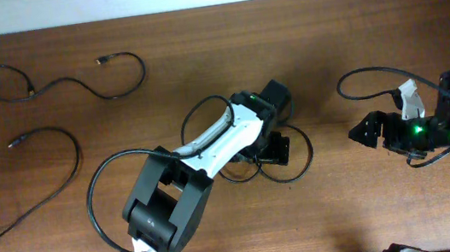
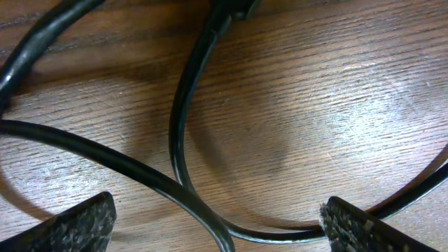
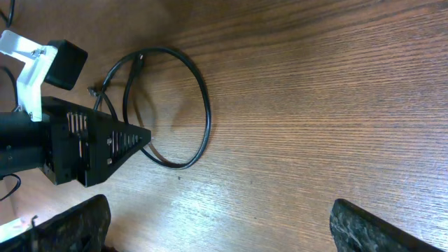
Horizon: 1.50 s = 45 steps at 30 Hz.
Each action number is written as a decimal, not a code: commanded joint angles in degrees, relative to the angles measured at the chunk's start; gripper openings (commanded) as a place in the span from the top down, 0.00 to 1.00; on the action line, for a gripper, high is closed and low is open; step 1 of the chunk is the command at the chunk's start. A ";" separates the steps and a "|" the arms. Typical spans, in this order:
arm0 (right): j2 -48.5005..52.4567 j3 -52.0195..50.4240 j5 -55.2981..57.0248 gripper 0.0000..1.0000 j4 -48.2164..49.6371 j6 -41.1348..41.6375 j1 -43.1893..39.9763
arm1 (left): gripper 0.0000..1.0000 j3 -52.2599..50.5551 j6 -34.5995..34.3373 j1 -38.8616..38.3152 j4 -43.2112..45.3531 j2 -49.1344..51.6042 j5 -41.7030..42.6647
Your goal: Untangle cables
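left fingers (image 2: 77,224): open, we see them low over looped cable (image 2: 178,119), mid-counter (image 1: 348,214)
right fingers (image 3: 70,224): open, hovering at right
cables (image 1: 65,80): we count three

In the overhead view, the left arm (image 1: 218,140) hid part of the loop (image 1: 306,146) from you. The left edge cut one cable (image 1: 76,151). In the left wrist view, cables (image 2: 178,126) ran off every edge. The plug (image 1: 102,61) was too small to identify.
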 commanded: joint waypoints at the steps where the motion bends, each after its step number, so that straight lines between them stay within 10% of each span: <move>1: -0.85 1.16 0.52 0.01 0.09 -0.72 -0.37 | 0.14 -1.18 -0.70 0.13 0.04 0.15 -0.85; 12: -0.85 1.16 0.52 0.01 0.39 -0.70 -0.37 | 0.15 -7.26 -0.72 0.13 4.46 0.15 -0.83; 14: -0.85 1.16 0.52 0.01 0.26 -0.70 -0.37 | 0.35 -7.26 -0.72 0.13 4.79 0.15 -0.83; 17: -0.85 1.16 0.52 0.01 0.04 -0.70 -0.37 | 1.00 -7.30 -0.72 0.13 5.05 0.15 -0.87; 45: -0.85 1.16 2.03 0.01 -0.37 -0.70 -0.37 | 1.00 -13.25 -0.72 22.36 4.35 0.15 -10.32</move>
